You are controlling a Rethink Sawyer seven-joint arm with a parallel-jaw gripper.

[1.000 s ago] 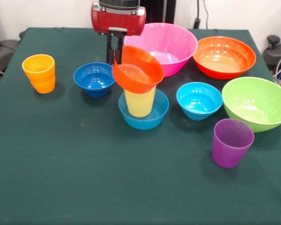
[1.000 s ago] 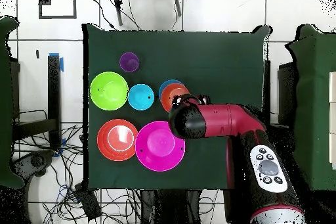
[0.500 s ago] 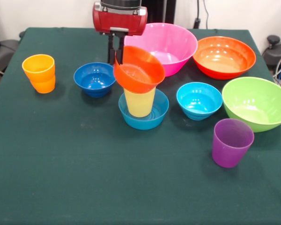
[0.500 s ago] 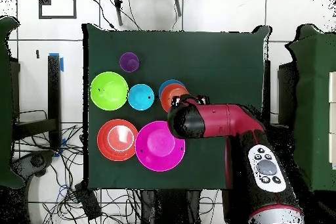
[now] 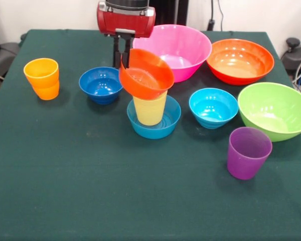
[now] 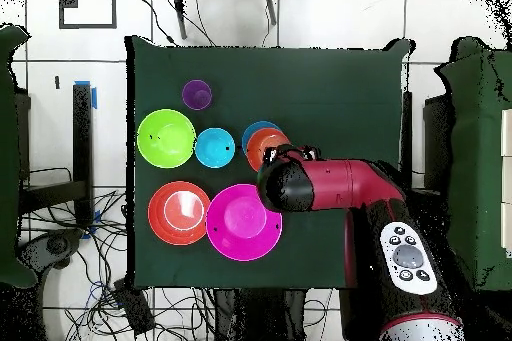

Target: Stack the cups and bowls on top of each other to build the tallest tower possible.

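The tower stands mid-table: a mid-blue small bowl (image 5: 168,123) holds the upright pale yellow cup (image 5: 149,109). A small orange-red bowl (image 5: 146,75) rests tilted on that cup's rim, its far left edge raised. My gripper (image 5: 123,63) comes down behind it and is shut on that raised edge. In the overhead view the small orange-red bowl (image 6: 266,144) shows beside the arm's red head, which hides the gripper. The orange cup (image 5: 41,78) stands far left, the purple cup (image 5: 248,152) near right.
A dark blue small bowl (image 5: 101,84) sits left of the tower and a cyan small bowl (image 5: 213,107) right of it. Large pink (image 5: 183,47), orange-red (image 5: 240,60) and lime green (image 5: 275,110) bowls line the back and right.
The gripper and the small orange-red bowl have barely moved in the front view. The bowl stays tilted on the yellow cup.
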